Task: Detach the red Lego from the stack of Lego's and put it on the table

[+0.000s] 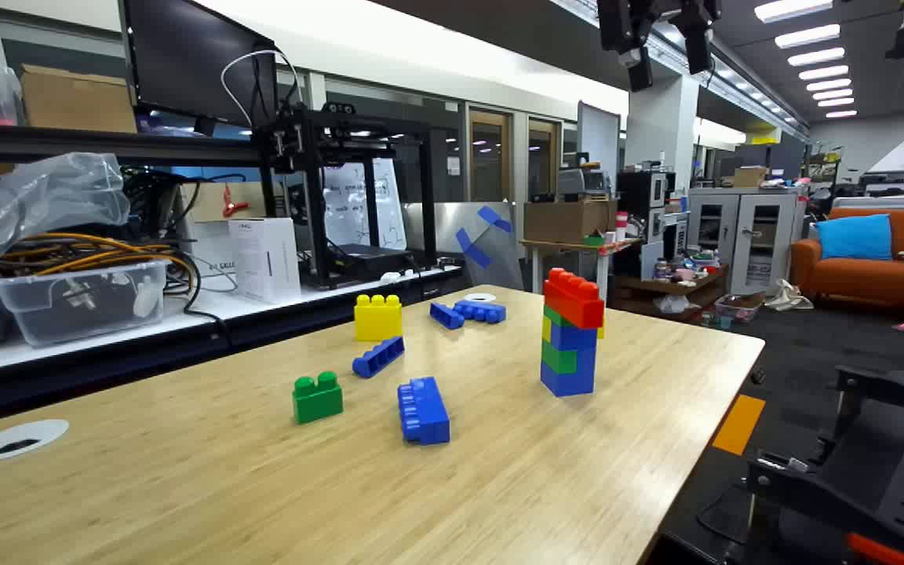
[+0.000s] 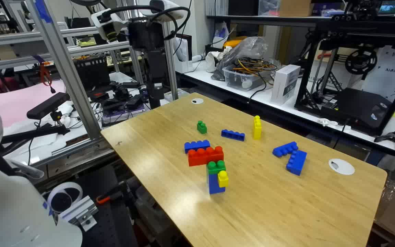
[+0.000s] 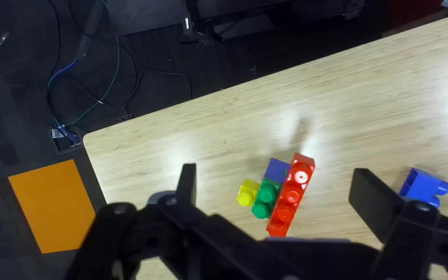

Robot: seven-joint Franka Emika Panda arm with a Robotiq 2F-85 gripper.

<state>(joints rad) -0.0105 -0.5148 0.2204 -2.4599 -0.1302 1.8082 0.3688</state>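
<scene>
The gripper (image 3: 275, 186) is spread wide and holds nothing. Below it in the wrist view, the red Lego (image 3: 292, 195) shows within the gap, its long axis slanted but mostly across the closing line; a slight turn should square the grasp. An exterior view adds height: well below, the red Lego tops the stack of Lego's (image 1: 568, 357) on the table (image 1: 499, 479).

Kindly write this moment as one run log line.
gripper: open, empty | red brick: on tower, not yet on table | loose bricks: apart from tower
</scene>
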